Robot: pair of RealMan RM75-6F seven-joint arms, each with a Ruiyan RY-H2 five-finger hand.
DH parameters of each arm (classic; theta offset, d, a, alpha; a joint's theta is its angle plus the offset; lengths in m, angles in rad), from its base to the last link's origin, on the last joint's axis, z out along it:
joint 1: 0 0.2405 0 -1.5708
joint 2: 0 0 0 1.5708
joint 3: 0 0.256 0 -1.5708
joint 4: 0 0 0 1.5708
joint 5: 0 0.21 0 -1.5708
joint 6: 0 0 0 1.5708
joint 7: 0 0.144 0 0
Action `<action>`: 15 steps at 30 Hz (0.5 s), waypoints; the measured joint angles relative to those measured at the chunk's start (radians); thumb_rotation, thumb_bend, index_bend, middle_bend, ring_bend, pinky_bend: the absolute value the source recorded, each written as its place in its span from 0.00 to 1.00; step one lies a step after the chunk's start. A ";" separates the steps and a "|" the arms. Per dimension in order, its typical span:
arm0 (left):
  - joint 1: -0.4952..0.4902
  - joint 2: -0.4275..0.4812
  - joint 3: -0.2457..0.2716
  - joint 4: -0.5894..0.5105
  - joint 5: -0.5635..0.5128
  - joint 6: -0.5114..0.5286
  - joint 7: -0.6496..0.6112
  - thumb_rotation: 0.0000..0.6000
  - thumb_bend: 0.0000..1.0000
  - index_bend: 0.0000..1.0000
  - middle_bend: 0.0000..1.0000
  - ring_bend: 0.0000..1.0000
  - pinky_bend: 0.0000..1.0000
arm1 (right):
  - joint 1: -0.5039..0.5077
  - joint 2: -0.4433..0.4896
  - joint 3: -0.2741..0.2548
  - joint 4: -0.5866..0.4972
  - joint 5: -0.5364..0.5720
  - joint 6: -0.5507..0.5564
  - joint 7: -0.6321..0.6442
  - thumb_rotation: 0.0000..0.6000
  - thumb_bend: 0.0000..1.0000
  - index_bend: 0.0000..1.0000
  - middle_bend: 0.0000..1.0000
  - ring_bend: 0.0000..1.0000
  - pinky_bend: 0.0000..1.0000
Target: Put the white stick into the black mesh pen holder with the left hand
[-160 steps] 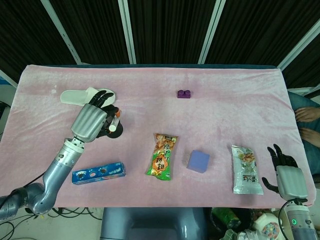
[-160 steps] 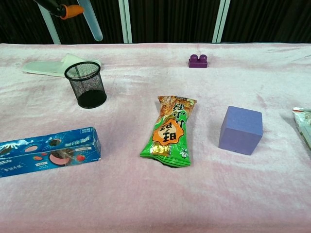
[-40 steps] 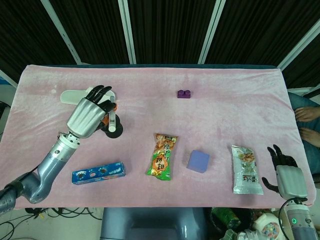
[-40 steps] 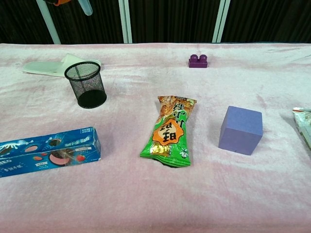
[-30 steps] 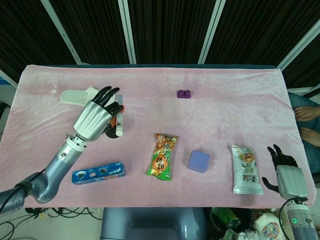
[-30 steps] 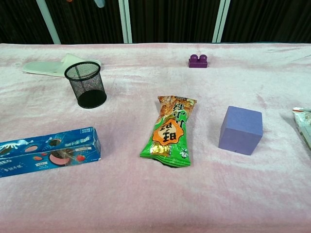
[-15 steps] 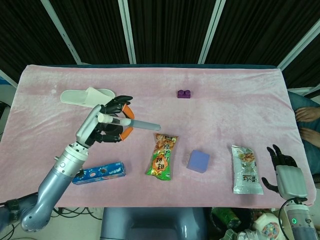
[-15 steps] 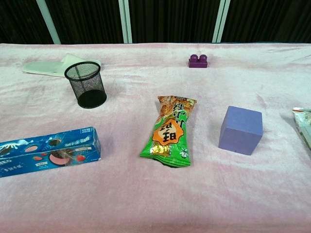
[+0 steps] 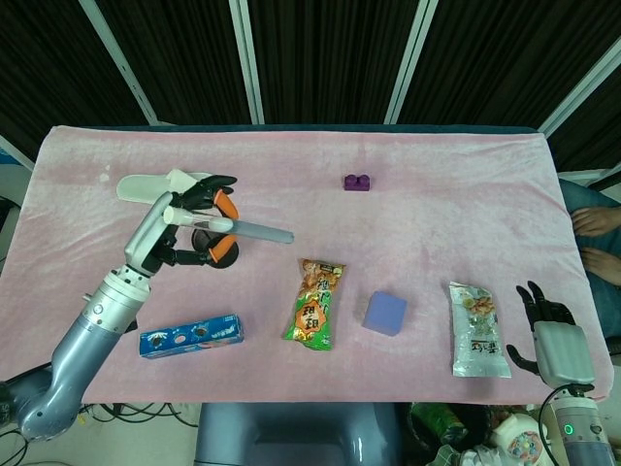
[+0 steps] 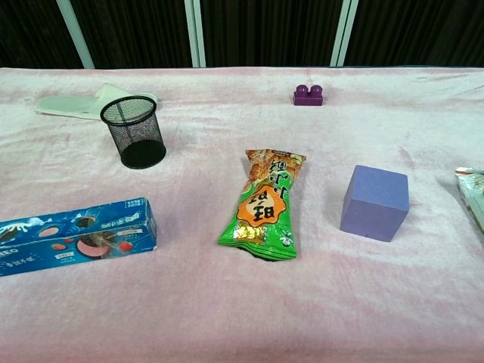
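In the head view my left hand (image 9: 182,225) holds the white stick (image 9: 254,231), which lies nearly level and points right, with an orange piece by the fingers. The hand is raised over the black mesh pen holder (image 10: 134,132), which the chest view shows upright and empty at the table's back left; the head view shows much of it between the fingers. The chest view shows neither hand. My right hand (image 9: 553,335) rests at the table's front right corner, fingers apart, holding nothing.
A white slipper (image 9: 146,186) lies behind the holder. A blue biscuit box (image 10: 76,235) sits at the front left, a green snack bag (image 10: 264,204) in the middle, a purple cube (image 10: 375,202) to its right, a small purple brick (image 10: 308,94) at the back, another snack packet (image 9: 477,330) near my right hand.
My left hand rose out of the chest view and turned; the stick swung from upright to nearly level. In the last half second hand and stick shifted back and left, over the holder.
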 measured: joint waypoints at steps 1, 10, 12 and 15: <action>-0.001 -0.010 0.011 0.023 0.021 0.016 0.076 1.00 0.40 0.67 0.59 0.14 0.20 | 0.000 0.000 0.000 0.000 0.000 0.001 -0.001 1.00 0.18 0.03 0.03 0.19 0.16; -0.015 -0.095 0.123 0.251 0.196 0.133 0.718 1.00 0.40 0.66 0.58 0.14 0.19 | 0.001 0.000 0.001 0.005 -0.002 0.004 -0.008 1.00 0.18 0.03 0.03 0.19 0.16; -0.017 -0.104 0.142 0.266 0.208 0.144 0.758 1.00 0.40 0.66 0.58 0.14 0.19 | 0.000 -0.001 0.001 0.008 -0.005 0.007 -0.011 1.00 0.18 0.03 0.03 0.19 0.16; -0.018 -0.111 0.168 0.276 0.216 0.154 0.739 1.00 0.40 0.66 0.58 0.14 0.18 | 0.001 -0.001 0.001 0.008 -0.003 0.005 -0.010 1.00 0.18 0.03 0.03 0.19 0.16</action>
